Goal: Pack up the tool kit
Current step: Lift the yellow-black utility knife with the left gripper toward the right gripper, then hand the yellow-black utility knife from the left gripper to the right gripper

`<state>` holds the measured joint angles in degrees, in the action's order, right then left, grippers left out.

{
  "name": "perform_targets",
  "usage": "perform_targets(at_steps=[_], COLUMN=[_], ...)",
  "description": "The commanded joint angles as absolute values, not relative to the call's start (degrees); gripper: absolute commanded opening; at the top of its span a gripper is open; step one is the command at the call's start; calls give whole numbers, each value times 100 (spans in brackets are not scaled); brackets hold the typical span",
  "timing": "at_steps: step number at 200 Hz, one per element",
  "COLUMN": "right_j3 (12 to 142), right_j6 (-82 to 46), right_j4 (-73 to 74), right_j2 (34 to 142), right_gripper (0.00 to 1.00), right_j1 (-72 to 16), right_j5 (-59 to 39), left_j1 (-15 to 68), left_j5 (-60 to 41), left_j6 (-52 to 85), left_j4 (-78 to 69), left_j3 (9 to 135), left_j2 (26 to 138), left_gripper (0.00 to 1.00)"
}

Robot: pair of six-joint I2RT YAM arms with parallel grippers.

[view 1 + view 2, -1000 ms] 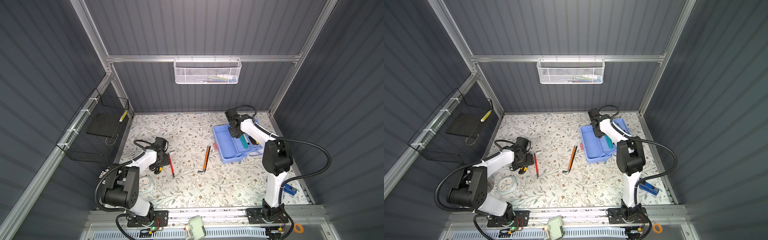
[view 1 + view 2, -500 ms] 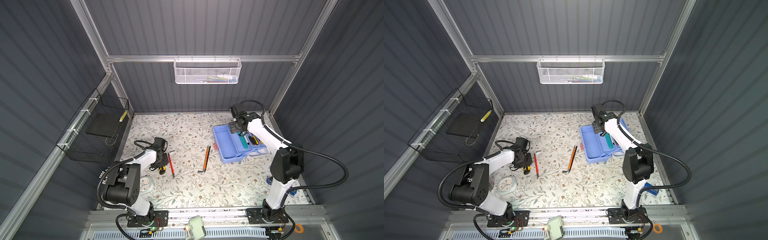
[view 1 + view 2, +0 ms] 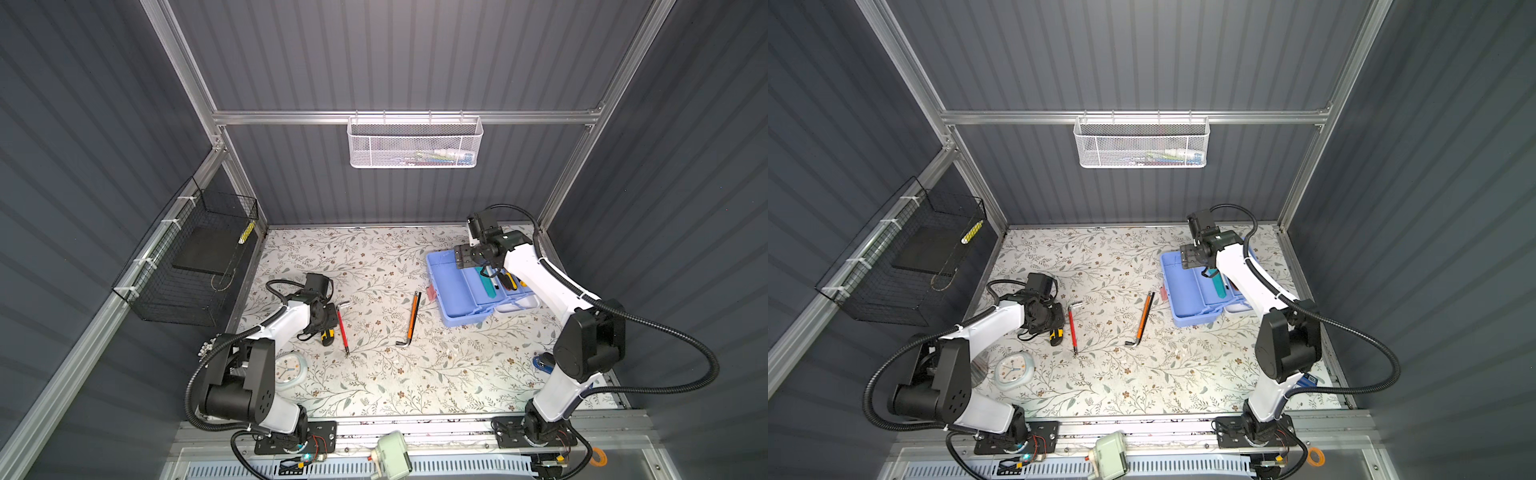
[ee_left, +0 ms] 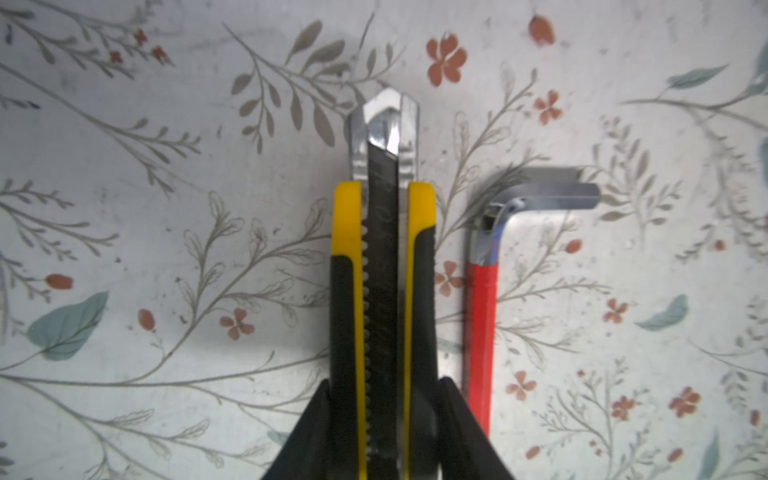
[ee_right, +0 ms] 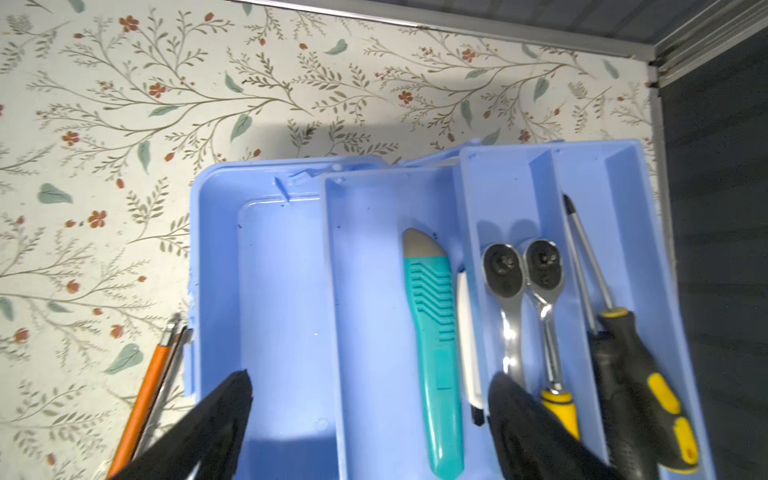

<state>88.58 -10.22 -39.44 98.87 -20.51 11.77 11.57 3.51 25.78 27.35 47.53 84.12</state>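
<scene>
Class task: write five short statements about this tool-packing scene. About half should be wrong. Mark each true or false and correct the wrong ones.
1. The left pincer is clamped on the yellow-and-black utility knife. True.
2. The red-sleeved metal hex key lies inside the light blue plastic tool box. False: it lies on the floral mat, alongside the knife.
3. The right pincer is open above the box and holds nothing. True.
4. The teal plastic utility knife lies on the mat. False: it lies in a tray of the box.
5. The orange-sleeved hex key lies on the mat, outside the box. True.
</scene>
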Motion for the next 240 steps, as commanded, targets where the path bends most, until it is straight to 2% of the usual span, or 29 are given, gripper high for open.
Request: perform_targets(at_steps=[1,48,104,163,240], right_j3=[8544,7937,7435,7287,7185], right_j6=[-1405,-2063,-3022,-3424,-3551], right_j4=[-3523,-2552,-1209,-762,-546], right_j2=[9671,9552,9698,9868,9931], right_gripper=[89,87,76,68,57], right_j1=[-2167,-2369,-2596,-2775,-2909], right_j5=[358,-1108,-2629,-3038,-3267], left_j1=[1216,1935,3045,3614,3727], left_j5=[128,-213,-683,-900,-1216], left_j6=[2714,2916,3225,3166,3149], left_j4=[2863,2404,1432,898,550], left_j3=[4949,5321,5854,6195,6293], left_j2=[8037,7830,8375,8753,8895], left_gripper=[17,17,18,19,19])
